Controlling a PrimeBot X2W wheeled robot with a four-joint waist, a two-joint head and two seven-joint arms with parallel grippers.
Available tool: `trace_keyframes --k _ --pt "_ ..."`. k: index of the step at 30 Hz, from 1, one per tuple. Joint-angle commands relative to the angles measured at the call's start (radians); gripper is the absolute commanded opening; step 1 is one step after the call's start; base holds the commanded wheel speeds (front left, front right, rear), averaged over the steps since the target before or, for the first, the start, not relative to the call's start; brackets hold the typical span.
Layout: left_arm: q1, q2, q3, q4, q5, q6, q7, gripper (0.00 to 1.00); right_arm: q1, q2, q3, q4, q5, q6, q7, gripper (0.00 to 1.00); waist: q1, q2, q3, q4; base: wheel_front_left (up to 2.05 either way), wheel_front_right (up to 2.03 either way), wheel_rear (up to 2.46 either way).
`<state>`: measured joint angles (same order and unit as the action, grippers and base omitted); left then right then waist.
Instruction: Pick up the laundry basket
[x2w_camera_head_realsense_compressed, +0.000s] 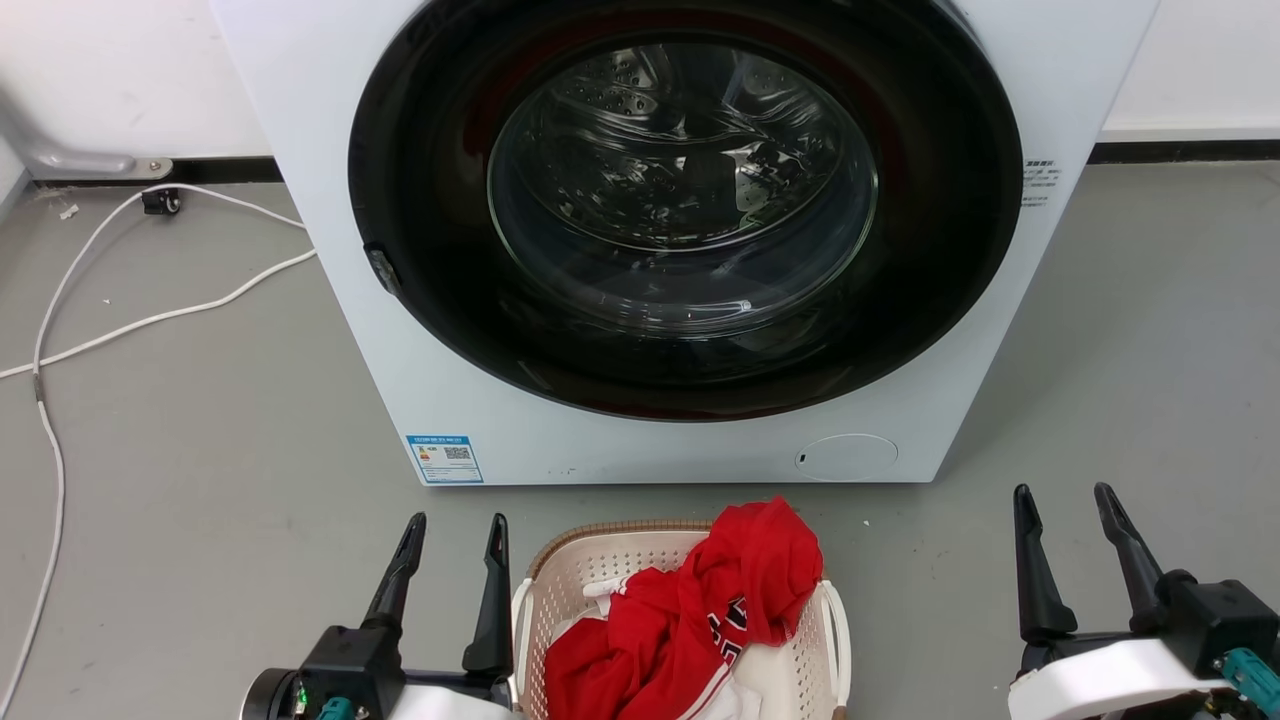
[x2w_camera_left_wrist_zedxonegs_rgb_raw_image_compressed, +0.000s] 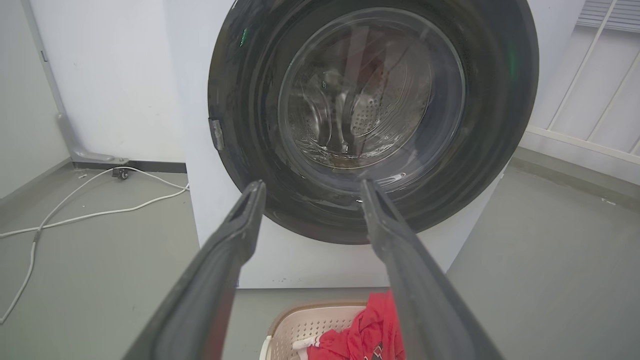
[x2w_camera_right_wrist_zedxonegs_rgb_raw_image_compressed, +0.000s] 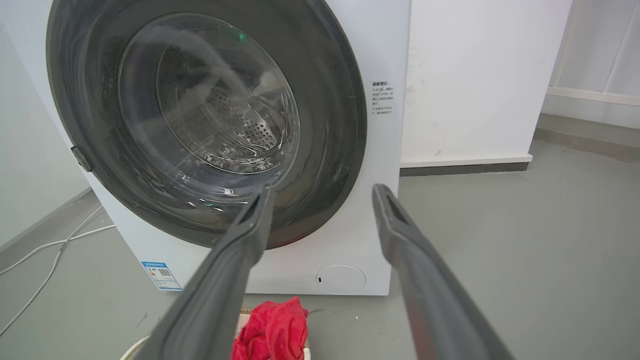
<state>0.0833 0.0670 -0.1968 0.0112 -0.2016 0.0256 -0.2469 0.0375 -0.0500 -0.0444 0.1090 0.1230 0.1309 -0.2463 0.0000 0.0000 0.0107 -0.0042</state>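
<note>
- Firstly, the head view: the basket (x2w_camera_head_realsense_compressed: 585, 572) sits on the floor (x2w_camera_head_realsense_compressed: 200, 450) at bottom centre, just in front of the washer (x2w_camera_head_realsense_compressed: 330, 200), with a red garment (x2w_camera_head_realsense_compressed: 740, 580) heaped in it and spilling over its right side.
- The left gripper (x2w_camera_head_realsense_compressed: 458, 520) is at lower left, fingers parted and holding nothing; its inner finger stands just beside the basket's left handle, and I cannot tell whether they touch.
- The right gripper (x2w_camera_head_realsense_compressed: 1062, 492) is at lower right, also spread and empty, well apart from the basket.
- A white cable (x2w_camera_head_realsense_compressed: 150, 320) trails over the floor at the left.
- Next, the left wrist view: the left gripper (x2w_camera_left_wrist_zedxonegs_rgb_raw_image_compressed: 312, 185) points at the washer's (x2w_camera_left_wrist_zedxonegs_rgb_raw_image_compressed: 200, 200) round door with a wide gap between its fingers; the basket (x2w_camera_left_wrist_zedxonegs_rgb_raw_image_compressed: 310, 322) and garment (x2w_camera_left_wrist_zedxonegs_rgb_raw_image_compressed: 372, 335) lie at the bottom edge between them.
- The cable (x2w_camera_left_wrist_zedxonegs_rgb_raw_image_compressed: 90, 215) runs along the left of the frame.
- Lastly, the right wrist view: the right gripper (x2w_camera_right_wrist_zedxonegs_rgb_raw_image_compressed: 325, 189) is spread wide and empty before the washer (x2w_camera_right_wrist_zedxonegs_rgb_raw_image_compressed: 385, 50); the garment (x2w_camera_right_wrist_zedxonegs_rgb_raw_image_compressed: 272, 325) and a bit of the basket (x2w_camera_right_wrist_zedxonegs_rgb_raw_image_compressed: 244, 312) sit at the bottom, beside the left finger.
</note>
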Motion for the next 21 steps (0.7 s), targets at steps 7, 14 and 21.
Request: trace_keyframes --k 7,14,21 --pt "0.014 -0.013 0.011 0.022 0.094 -0.026 -0.019 1.0 0.003 -0.001 0.003 0.009 -0.053 0.0 -0.02 1.0 0.0 0.0 0.0 -0.002 0.0 0.0 0.0" --pt "0.015 -0.016 0.014 0.031 0.107 -0.036 -0.019 1.0 -0.001 -0.001 0.002 0.006 -0.052 0.0 -0.019 1.0 0.0 0.0 0.0 -0.002 0.0 0.0 0.0" --pt "0.016 -0.017 0.009 0.032 0.092 -0.031 -0.019 1.0 0.001 -0.001 0.004 0.003 -0.046 0.0 -0.019 1.0 0.0 0.0 0.0 -0.001 0.0 0.0 0.0"
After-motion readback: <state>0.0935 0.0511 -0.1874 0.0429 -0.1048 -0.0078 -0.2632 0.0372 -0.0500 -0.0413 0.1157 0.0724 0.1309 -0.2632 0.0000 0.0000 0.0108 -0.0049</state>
